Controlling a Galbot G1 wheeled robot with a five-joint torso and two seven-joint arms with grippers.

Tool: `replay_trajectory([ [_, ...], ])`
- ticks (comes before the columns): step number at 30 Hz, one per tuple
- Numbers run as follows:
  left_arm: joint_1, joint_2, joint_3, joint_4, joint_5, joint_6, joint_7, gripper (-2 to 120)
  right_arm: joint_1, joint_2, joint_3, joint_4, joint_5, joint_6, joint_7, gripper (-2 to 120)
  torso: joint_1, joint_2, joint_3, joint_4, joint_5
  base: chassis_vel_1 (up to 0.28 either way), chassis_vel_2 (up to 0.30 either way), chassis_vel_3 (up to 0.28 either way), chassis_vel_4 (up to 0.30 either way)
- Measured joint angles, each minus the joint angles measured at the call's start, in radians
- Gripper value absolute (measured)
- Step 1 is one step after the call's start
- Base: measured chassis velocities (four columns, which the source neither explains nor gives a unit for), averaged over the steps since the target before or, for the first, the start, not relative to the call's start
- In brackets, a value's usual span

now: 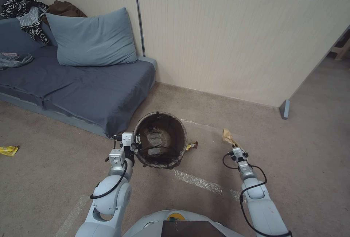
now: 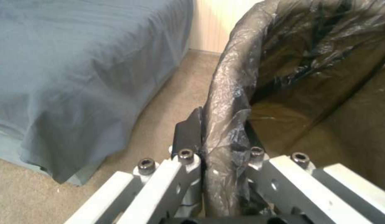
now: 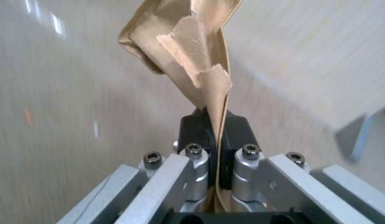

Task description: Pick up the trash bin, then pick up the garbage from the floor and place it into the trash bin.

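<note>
Your left gripper (image 2: 219,146) has its fingers pinched on the rim of the trash bin (image 1: 160,140), one pad outside the wall, one inside, with the dark liner (image 2: 234,93) squeezed between them. That rim pinch looks chosen so the bin hangs from one side and its mouth stays open. In the head view the bin sits just beyond your left wrist, near the corner of the sofa (image 1: 91,91), tipped so the opening faces up and back toward you; its long axis leans away, toward the wall.

Your right gripper (image 3: 213,130) has its fingers pressed together on the tan paper bag (image 3: 192,40), clamping one thin edge. The rest stands free past the fingertips, long axis in line with the gripper, crumpled end farthest out. An edge grip suits flat paper. In the head view the bag (image 1: 228,136) is well to the right of the bin.

A small wrapper (image 1: 191,145) lies on the carpet just beside the bin, a yellow wrapper (image 1: 8,150) far left.
</note>
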Motion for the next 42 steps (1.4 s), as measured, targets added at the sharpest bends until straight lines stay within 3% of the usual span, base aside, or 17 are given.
replay_trajectory([
  [2,0.001,0.002,0.000,0.000,-0.003,0.001,0.000,6,-0.056,0.002,-0.013,0.144,0.045,0.015,-0.015,0,0.000,0.000,0.000,-0.0003,0.0003,0.000,0.000,0.000,0.000],
  [6,0.004,0.002,0.003,-0.001,-0.008,0.003,-0.001,6,-0.086,0.003,-0.019,0.248,0.081,0.047,-0.043,0,0.000,0.000,0.000,0.0000,0.0001,0.000,0.000,0.000,0.000],
  [8,0.006,0.003,0.007,-0.001,-0.011,0.004,-0.001,6,-0.125,0.004,-0.029,0.385,0.144,0.102,-0.119,0,0.000,0.000,0.000,-0.0001,0.0001,0.000,0.000,0.000,0.000],
  [15,0.005,0.005,0.010,0.003,-0.015,0.007,-0.002,6,-0.181,0.001,-0.052,0.581,0.271,0.182,-0.265,0,0.000,0.000,0.000,-0.0001,0.0003,0.000,0.000,0.000,0.000],
  [23,0.002,0.004,0.016,0.011,-0.017,0.008,-0.002,6,-0.218,-0.002,-0.089,0.655,0.359,0.233,-0.426,0,0.000,0.000,0.000,-0.0001,0.0003,0.000,0.000,0.000,0.000],
  [26,0.000,0.004,0.018,0.018,-0.020,0.010,-0.002,6,-0.252,-0.016,-0.144,0.691,0.433,0.226,-0.561,0,0.000,0.000,0.000,-0.0001,0.0002,0.000,0.000,0.000,0.000],
  [31,0.000,0.003,0.020,0.018,-0.022,0.011,-0.003,6,-0.270,-0.034,-0.213,0.710,0.459,0.190,-0.614,0,0.000,0.000,0.000,-0.0001,0.0003,0.000,0.000,0.000,0.000],
  [42,0.001,0.001,0.025,0.017,-0.020,0.012,-0.003,6,-0.267,-0.038,-0.313,0.660,0.388,0.184,-0.599,0,0.000,0.000,0.000,-0.0001,0.0003,0.000,0.000,0.000,0.000],
])
